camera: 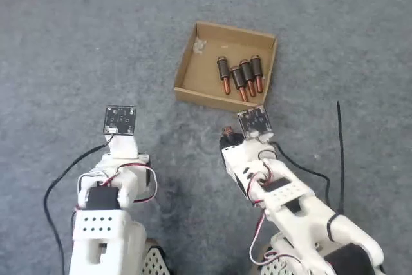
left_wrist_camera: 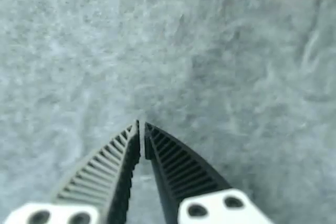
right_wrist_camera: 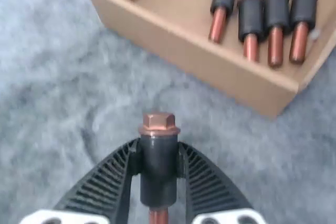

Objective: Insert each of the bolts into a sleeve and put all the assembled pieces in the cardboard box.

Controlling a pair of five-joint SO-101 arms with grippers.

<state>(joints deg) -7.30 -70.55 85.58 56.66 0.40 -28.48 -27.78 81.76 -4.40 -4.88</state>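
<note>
The tabletop (camera: 64, 62) wears a grey felt-like cloth, matt and slightly fuzzy. The open brown cardboard box (camera: 212, 98) is plain matt paperboard. The four black-sleeved copper bolts (camera: 239, 76) in it pair dull black sleeves with softly gleaming metal shanks. The black matt sleeve (right_wrist_camera: 157, 174) clamped in the right pincer (right_wrist_camera: 157, 148) looks smooth, and its copper-coloured hexagonal bolt head (right_wrist_camera: 158, 121) shines faintly. The left pincer (left_wrist_camera: 142, 129), like the right, is black ribbed plastic on smooth white plastic mounts (left_wrist_camera: 210, 211).
</note>
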